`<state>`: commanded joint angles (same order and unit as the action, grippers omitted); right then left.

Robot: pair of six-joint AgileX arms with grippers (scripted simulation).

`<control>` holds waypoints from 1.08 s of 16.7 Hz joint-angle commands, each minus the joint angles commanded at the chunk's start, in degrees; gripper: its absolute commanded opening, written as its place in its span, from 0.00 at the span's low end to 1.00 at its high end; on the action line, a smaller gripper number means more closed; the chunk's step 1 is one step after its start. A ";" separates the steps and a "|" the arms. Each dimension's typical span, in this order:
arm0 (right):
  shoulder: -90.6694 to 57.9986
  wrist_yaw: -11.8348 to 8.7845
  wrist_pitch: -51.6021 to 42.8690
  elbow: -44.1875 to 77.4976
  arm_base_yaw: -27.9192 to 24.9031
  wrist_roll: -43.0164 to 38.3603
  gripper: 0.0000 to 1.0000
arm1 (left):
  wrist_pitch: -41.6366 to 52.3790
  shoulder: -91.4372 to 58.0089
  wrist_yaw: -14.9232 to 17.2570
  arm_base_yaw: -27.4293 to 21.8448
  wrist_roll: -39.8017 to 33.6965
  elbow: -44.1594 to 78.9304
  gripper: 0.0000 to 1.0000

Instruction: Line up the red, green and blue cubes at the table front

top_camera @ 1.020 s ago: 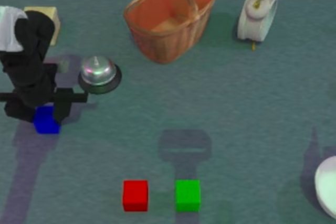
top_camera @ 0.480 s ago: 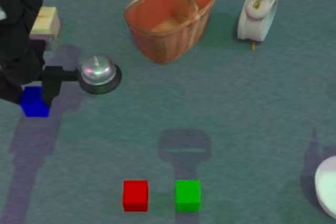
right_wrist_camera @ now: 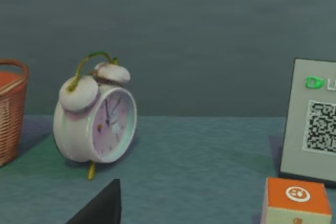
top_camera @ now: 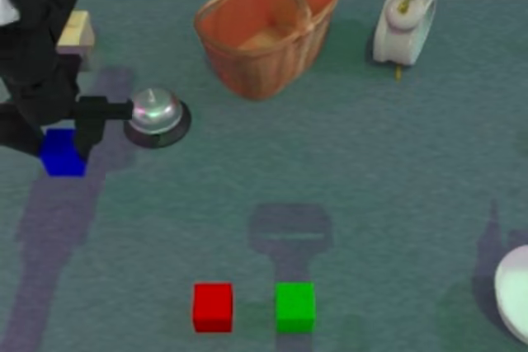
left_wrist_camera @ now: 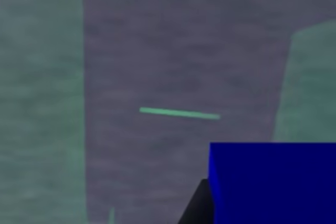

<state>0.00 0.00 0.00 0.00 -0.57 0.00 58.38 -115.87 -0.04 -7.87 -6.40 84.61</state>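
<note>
Since a moment ago the left gripper (top_camera: 59,139), clamped on the glossy blue cube (top_camera: 63,152), has carried it slightly rightward and up off the mottled teal table (top_camera: 371,171) at far left, beside the shiny domed bell (top_camera: 154,110). Matte red cube (top_camera: 213,307) and green cube (top_camera: 294,307) sit unmoved near the front edge. Nothing shows inside the woven wicker basket (top_camera: 266,30). Whether the right gripper (right_wrist_camera: 100,208) is open cannot be told.
</note>
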 joint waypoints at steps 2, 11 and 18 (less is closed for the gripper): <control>0.00 0.00 0.00 0.00 0.00 0.00 1.00 | 1.41 -1.85 -0.06 -4.26 -4.36 2.98 0.00; 0.00 0.00 0.00 0.00 0.00 0.00 1.00 | 10.53 -11.88 0.05 -41.85 -42.99 20.22 0.00; 0.00 0.00 0.00 0.00 0.00 0.00 1.00 | 12.33 -13.18 -0.36 -52.63 -53.67 25.66 0.00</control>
<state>0.00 0.00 0.00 0.00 -0.57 0.00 70.71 -129.04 -0.40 -60.50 -60.07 110.27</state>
